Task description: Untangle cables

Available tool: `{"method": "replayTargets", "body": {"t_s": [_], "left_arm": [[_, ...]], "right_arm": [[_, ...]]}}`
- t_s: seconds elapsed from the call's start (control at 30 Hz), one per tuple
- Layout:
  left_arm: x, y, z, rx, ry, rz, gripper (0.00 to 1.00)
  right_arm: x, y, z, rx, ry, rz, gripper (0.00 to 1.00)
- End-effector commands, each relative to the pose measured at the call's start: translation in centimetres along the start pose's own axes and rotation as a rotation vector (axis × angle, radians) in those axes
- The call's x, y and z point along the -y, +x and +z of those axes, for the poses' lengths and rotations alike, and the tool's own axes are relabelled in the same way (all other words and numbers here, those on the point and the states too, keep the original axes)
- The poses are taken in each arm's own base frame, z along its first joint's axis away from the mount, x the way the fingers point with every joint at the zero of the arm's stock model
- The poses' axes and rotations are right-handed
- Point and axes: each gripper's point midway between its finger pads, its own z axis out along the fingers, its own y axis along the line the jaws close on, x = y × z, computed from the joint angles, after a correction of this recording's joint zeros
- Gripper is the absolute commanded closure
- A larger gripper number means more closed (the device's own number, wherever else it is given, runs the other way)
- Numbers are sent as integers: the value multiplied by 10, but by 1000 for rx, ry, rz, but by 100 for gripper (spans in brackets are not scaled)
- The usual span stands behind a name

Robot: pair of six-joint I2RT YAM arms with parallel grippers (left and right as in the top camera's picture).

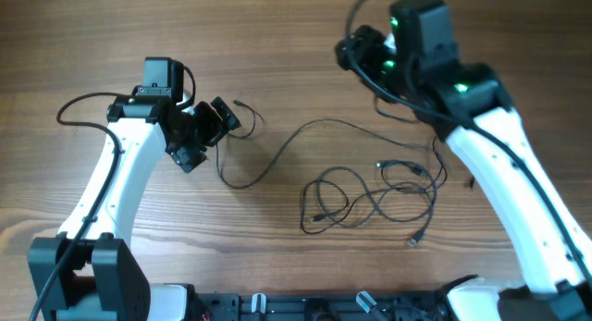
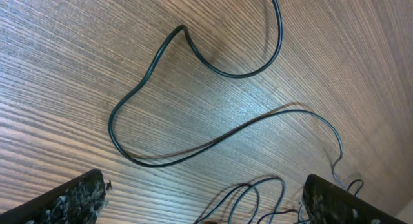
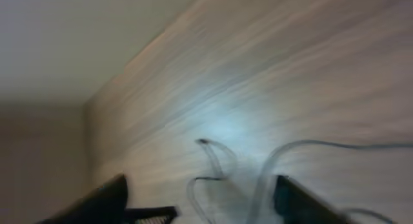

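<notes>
Thin dark flexible cables lie flat on wood-grain bench, none lifted. Main bunch is loose overlapping loops right of centre, between the two arms and nearer the right arm. Small silvery plug end sticks out at the bunch's front edge. One long strand runs left from the bunch, curves round and ends just beside left gripper. In left wrist view that strand makes a wavy loop on the bench below the jaws, with more loops at the bottom edge. Left jaws spread wide, nothing between them, not touching cable. Right gripper sits at far side of bench, beyond the bunch and apart from it in overhead view. Right wrist view is blurred: two dark fingers stand wide apart, jaws released, nothing gripped. Pale blurry cable loops show on the bench past them. Right fingertips do not touch the bench.
</notes>
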Motion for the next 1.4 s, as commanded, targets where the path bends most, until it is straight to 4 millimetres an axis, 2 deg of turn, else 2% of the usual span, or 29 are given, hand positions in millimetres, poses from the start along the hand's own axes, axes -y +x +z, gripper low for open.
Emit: {"method": "replayTargets", "body": {"t_s": [0.0, 0.13, 0.2, 0.27, 0.33, 0.43, 0.5, 0.63, 0.83, 1.07, 1.17, 1.37], "left_arm": [[1, 3, 1, -19, 8, 18, 0], [0, 5, 1, -27, 6, 16, 0], [-1, 6, 1, -32, 1, 14, 0], [-2, 7, 1, -34, -1, 13, 0], [-2, 7, 1, -33, -1, 13, 0], [-2, 7, 1, -33, 0, 13, 0], [-2, 7, 1, -34, -1, 13, 0], [-2, 7, 1, -32, 0, 13, 0], [0, 5, 1, -26, 7, 16, 0], [0, 5, 1, -25, 6, 17, 0], [0, 5, 1, -26, 6, 17, 0], [0, 4, 1, -23, 8, 18, 0]], "right_arm": [[65, 1, 37, 60, 281, 167, 7], [103, 23, 77, 12, 414, 310, 7], [113, 30, 96, -8, 452, 342, 9], [120, 40, 121, -53, 463, 348, 14], [124, 50, 144, -103, 454, 358, 15], [131, 62, 169, -152, 452, 373, 16], [136, 68, 179, -166, 466, 405, 17], [149, 76, 188, -177, 507, 434, 18], [157, 84, 184, -193, 551, 475, 18], [139, 107, 182, -347, 493, 527, 21], [137, 119, 175, -416, 497, 549, 22], [141, 120, 167, -417, 531, 554, 21]]}}
